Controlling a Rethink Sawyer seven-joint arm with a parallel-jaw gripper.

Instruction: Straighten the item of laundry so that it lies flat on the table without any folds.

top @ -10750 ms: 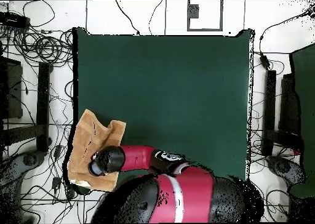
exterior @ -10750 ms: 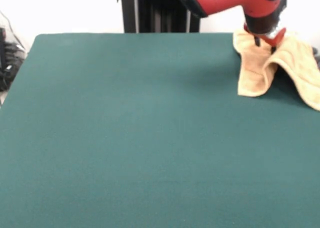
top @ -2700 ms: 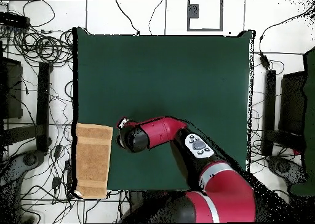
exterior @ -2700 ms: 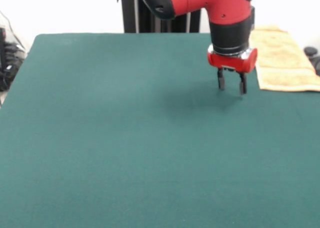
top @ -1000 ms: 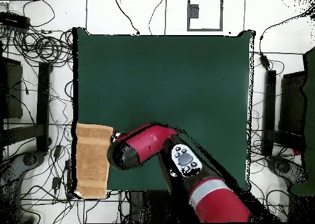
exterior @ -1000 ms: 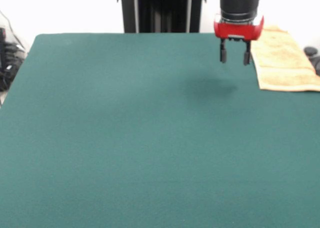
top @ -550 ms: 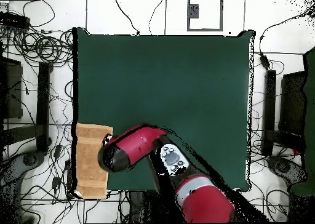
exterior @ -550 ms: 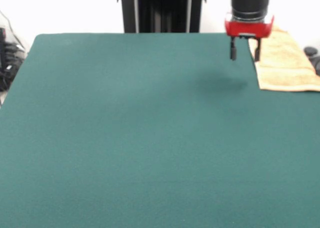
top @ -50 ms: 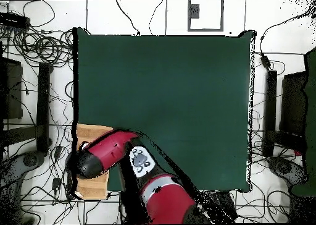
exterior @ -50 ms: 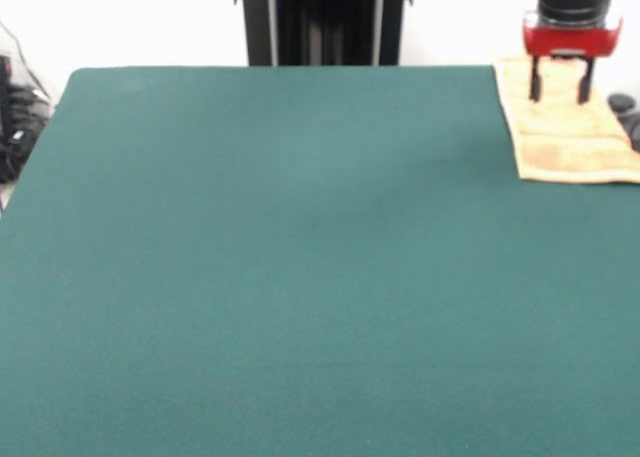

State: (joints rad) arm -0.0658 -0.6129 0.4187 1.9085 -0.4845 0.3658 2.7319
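**Pincer over the flat towel at the desk's corner**

In the front view the towel (exterior @ -50 ms: 562, 137) lies at the upper right of the frame, spread flat on the green desk (exterior @ -50 ms: 300, 277) with its right part cut off by the picture's edge. Its near edge runs straight, and a paler woven band crosses it close to that edge (no fold or bump shows on the part in view). The pincer (exterior @ -50 ms: 559, 82) hangs in front of the towel's far half, pointing straight down, its two dark fingers (exterior @ -50 ms: 535, 80) parted with nothing between them; the tips are clear of the cloth. Above them sit a red collar and the black wrist.

In the overhead view the towel (top @ -50 ms: 94, 186) shows at the lower left of the frame, at the desk's (top @ -50 ms: 166, 86) corner, largely covered by the red arm (top @ -50 ms: 105, 153) reaching across it.
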